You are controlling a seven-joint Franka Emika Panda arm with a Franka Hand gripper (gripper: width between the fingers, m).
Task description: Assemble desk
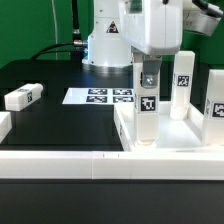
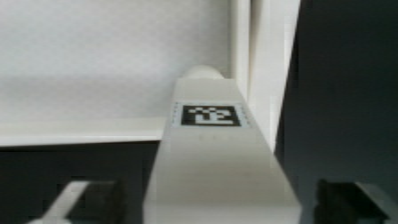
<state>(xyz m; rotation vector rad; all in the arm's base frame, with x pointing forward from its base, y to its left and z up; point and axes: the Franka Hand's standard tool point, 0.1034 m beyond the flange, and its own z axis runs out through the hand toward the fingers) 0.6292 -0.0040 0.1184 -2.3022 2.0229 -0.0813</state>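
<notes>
**A:** Pincer (image 1: 148, 74) state?

**B:** It straddles the top of an upright leg (image 1: 148, 110). In the wrist view there's one finger (image 2: 68, 204) on each side of that leg (image 2: 214, 150), with a dark strip between each finger and the leg. The pads don't touch it, so the leg isn't gripped.

**A:** Does the exterior view show that too?

**B:** No, the leg hides the far finger there. It does show the leg standing straight below the pincer, at the desk top (image 1: 175, 141) corner toward the exterior view's left. Can't see whether it's seated.

**A:** What does only the wrist view give?

**B:** The tag (image 2: 212, 115) on the leg, close up. It also shows the edge: pale desk top (image 2: 89, 90) on one side of the leg and black surface (image 2: 347, 80) on the other.

**A:** Room around the pincer?

**B:** Toward the exterior view's right, a second leg (image 1: 183, 85) stands near, with a gap between. A third leg (image 1: 215, 98) is further out, at the frame edge.

Toward the exterior view's left, the surface (image 1: 60, 125) is open. The marker board (image 1: 100, 96) lies beyond that, and a loose leg (image 1: 22, 96) lies flat well apart. The rail (image 1: 80, 160) runs along the front, below the pincer and just beside the desk top's near wall.
</notes>
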